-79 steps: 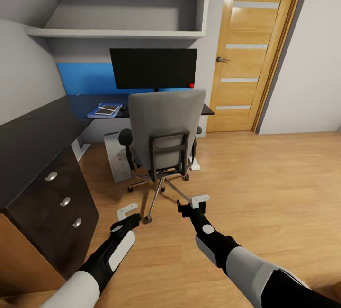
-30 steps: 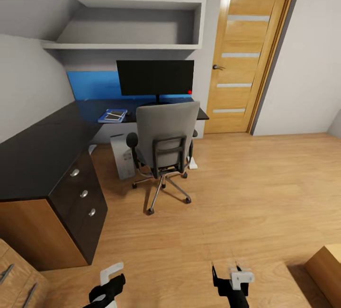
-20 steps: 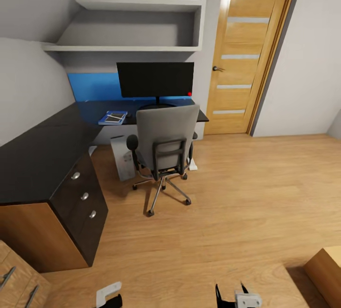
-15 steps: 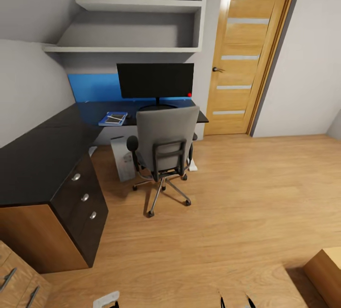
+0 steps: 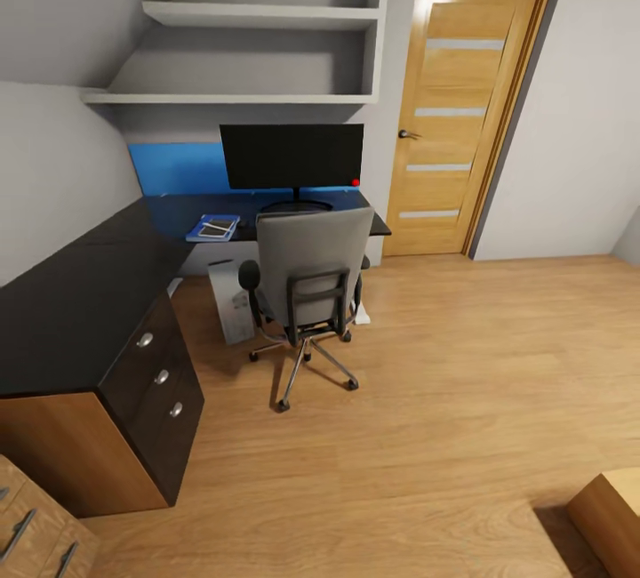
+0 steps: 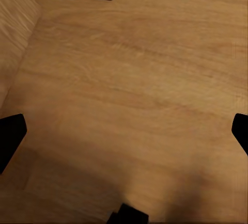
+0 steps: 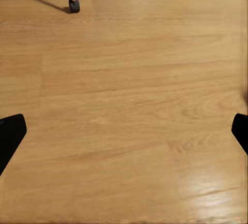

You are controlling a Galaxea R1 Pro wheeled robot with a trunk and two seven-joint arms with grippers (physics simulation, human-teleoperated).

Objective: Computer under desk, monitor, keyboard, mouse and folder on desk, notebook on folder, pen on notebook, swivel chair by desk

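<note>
Swivel chair (image 5: 307,280) is sitting near the black worktop (image 5: 80,293); both jaws are standing apart, empty; nudge it squarely, gently.

Illumination is bright, even and soft. A glare patch sits at the upper corner of the door (image 5: 453,107), and a pale sheen marks the floor (image 7: 134,110) in the right wrist view. The swivel chair (image 5: 307,280) casts a faint shadow on the boards beneath it; deeper shade lies under the desk (image 5: 80,293) and beneath the shelves (image 5: 258,58). Vertical lines lean outward toward the frame edges of the head view. Rendering is slightly soft throughout.
</note>
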